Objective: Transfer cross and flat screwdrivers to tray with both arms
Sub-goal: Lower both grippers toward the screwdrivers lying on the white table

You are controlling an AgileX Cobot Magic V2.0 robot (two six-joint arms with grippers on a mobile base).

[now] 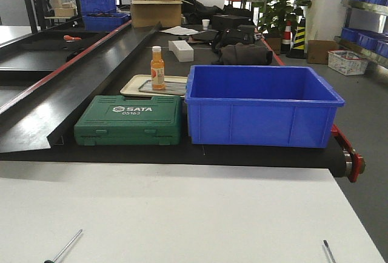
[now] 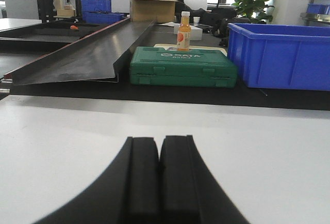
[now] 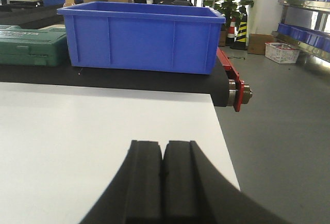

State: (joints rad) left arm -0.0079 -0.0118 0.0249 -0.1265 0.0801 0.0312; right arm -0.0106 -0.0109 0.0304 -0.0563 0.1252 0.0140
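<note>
One screwdriver (image 1: 63,248) lies lower left, the other screwdriver (image 1: 328,251) lower right on the tabletop (image 1: 194,208), handles cropped. Left hand (image 2: 159,149) and right hand (image 3: 163,152) are closed, empty. Rigid, light; slick thin shafts, so the handle probably grips best

Both the left matte-black gripper (image 2: 159,145) and right matte-black gripper (image 3: 164,148) had two blocky, flat-tipped fingers flaring outward in smooth curves.
</note>
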